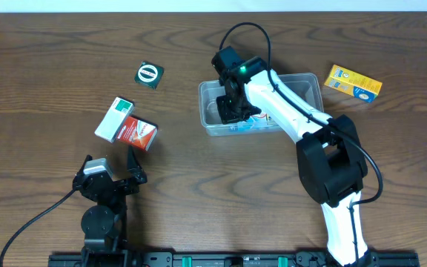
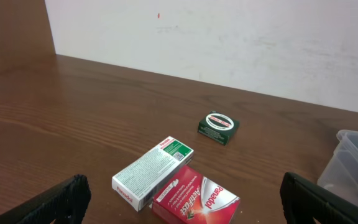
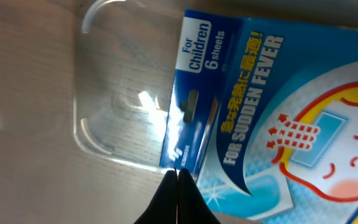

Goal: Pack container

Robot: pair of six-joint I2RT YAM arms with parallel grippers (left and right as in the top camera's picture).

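Overhead, the clear container (image 1: 311, 85) sits centre-right on the table. The right gripper (image 1: 232, 110) hangs inside it, jaws pressed together, over a blue fever-patch box (image 3: 253, 106). The left gripper (image 1: 111, 165), at the near left, has its jaws spread.

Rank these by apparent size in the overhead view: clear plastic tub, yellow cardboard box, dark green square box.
1. clear plastic tub, partly covered by the right arm
2. yellow cardboard box
3. dark green square box, clearly smallest
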